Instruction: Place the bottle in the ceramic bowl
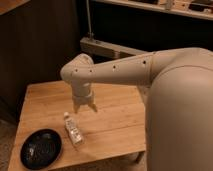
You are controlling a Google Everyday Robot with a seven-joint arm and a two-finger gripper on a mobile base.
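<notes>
The bottle (73, 129) is small, clear, with a white cap, and lies on its side on the wooden table (115, 122), cap pointing away from me. The ceramic bowl (41, 148) is round, glossy black, and sits at the table's front left corner, just left of the bottle and apart from it. My gripper (85, 107) hangs from the white arm, pointing down, well above the table and just behind and right of the bottle's cap. It holds nothing.
My large white arm (175, 100) fills the right side of the view. A metal frame or bench (110, 47) stands behind the table against a dark wall. The table's front edge runs close below the bowl and bottle.
</notes>
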